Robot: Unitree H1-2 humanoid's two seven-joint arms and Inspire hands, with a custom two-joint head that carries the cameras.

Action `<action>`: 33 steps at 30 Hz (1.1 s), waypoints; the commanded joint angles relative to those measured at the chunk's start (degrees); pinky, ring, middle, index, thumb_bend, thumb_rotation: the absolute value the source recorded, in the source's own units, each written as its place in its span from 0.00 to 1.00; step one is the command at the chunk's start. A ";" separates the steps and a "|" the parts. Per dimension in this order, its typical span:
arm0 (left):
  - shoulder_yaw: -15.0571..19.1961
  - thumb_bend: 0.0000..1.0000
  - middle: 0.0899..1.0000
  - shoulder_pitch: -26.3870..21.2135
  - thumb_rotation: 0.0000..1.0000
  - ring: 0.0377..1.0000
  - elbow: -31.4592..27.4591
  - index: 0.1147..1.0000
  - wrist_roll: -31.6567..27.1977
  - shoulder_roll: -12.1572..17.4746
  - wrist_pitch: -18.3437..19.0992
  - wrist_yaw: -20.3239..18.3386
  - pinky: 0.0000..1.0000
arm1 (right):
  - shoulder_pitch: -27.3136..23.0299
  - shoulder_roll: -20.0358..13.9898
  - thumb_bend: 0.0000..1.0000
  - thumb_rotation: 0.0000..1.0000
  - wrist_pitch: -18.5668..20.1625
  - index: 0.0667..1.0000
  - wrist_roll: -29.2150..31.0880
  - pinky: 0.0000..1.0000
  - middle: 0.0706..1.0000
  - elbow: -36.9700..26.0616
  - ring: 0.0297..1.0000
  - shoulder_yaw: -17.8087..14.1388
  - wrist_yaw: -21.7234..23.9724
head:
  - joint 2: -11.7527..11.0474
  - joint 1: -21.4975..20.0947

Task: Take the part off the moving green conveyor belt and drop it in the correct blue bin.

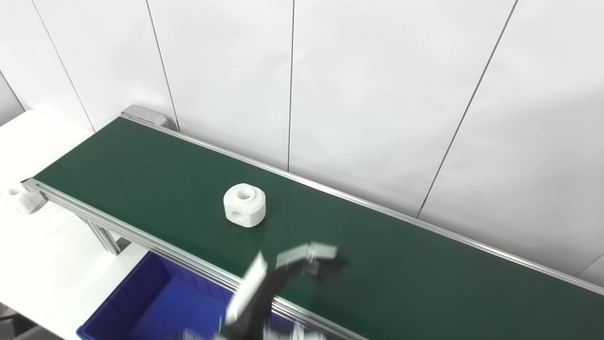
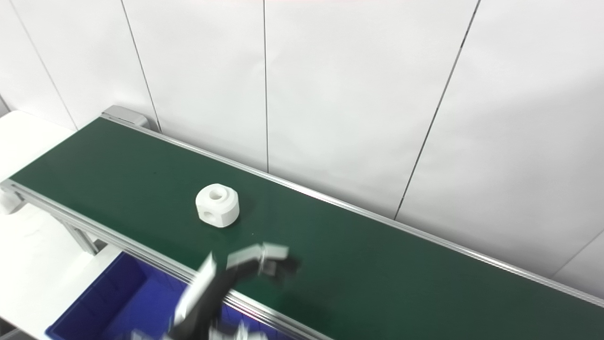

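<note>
A white rounded part with a hole on top and one in its side sits on the green conveyor belt, near the belt's middle. My left hand comes in from the bottom edge and is blurred by motion. It hovers over the near edge of the belt, below and to the right of the part, apart from it. Its fingers are spread and it holds nothing. The right hand is not in view. The part also shows in the right eye view.
A blue bin stands below the belt's near rail at the bottom left. Another white part lies on the white table by the belt's left end. A white panelled wall runs behind the belt.
</note>
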 commanded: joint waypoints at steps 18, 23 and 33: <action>-2.04 0.96 0.85 -29.19 0.32 0.83 19.56 0.81 22.78 18.74 6.74 -13.48 0.77 | -0.13 1.45 0.76 1.00 4.59 1.00 0.00 1.00 1.00 -3.18 1.00 0.47 0.78 | 1.18 -2.36; -3.92 0.98 0.83 -31.84 0.30 0.82 28.69 0.80 26.71 20.37 5.56 -11.63 0.79 | -0.01 1.45 0.75 1.00 6.02 1.00 0.16 1.00 1.00 -4.18 1.00 0.62 1.09 | 1.80 -2.94; -5.89 0.96 0.85 -32.29 0.33 0.85 37.69 0.81 29.56 20.90 6.45 -9.82 0.84 | 0.66 1.53 0.75 1.00 6.45 1.00 0.29 0.99 1.00 -5.19 1.00 0.55 1.24 | 2.55 -3.40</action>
